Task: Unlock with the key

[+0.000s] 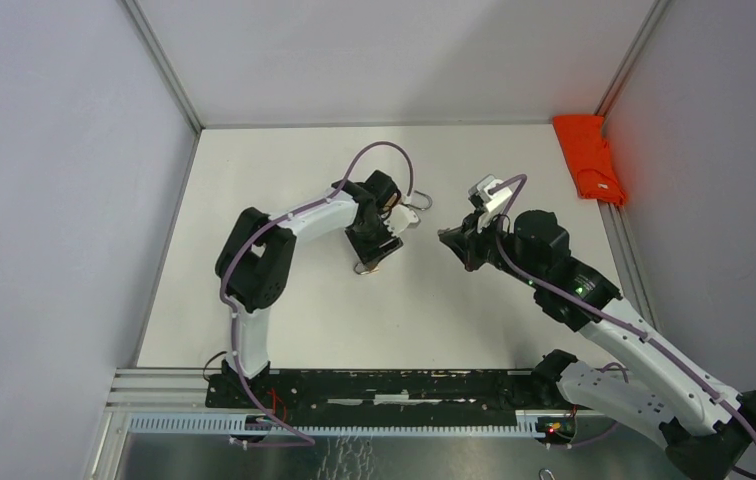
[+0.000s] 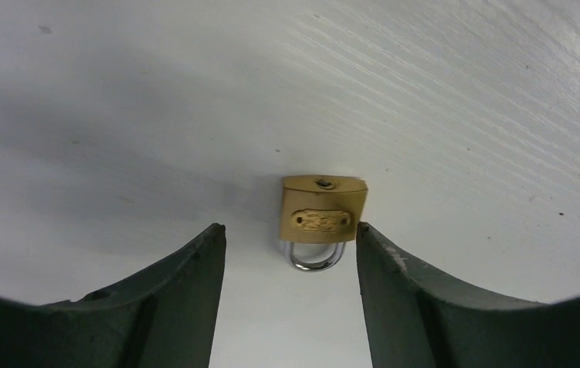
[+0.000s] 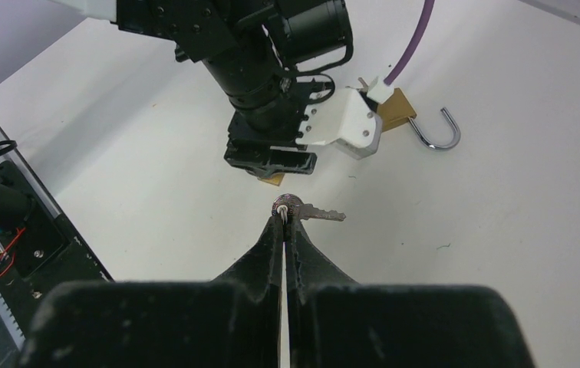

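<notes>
L claw (image 2: 288, 228) spread wide; gold lock (image 2: 323, 218) lying on table (image 2: 118, 115) betw its fingers, hoop shut. R claw (image 3: 282, 222) pressed tight, pinching key (image 3: 318, 213) by round end. I see 2nd lock (image 3: 398, 110), hoop open, by L wrist.

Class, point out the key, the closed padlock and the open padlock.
key (image 3: 322, 214), right wrist view, blade
closed padlock (image 2: 324, 218), left wrist view, brass body
open padlock (image 3: 402, 113), right wrist view, brass body

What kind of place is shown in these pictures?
Probably a lab robot cell: a white table walled by plain panels, two arms bolted at its edge, a padlock and key as props.
</notes>
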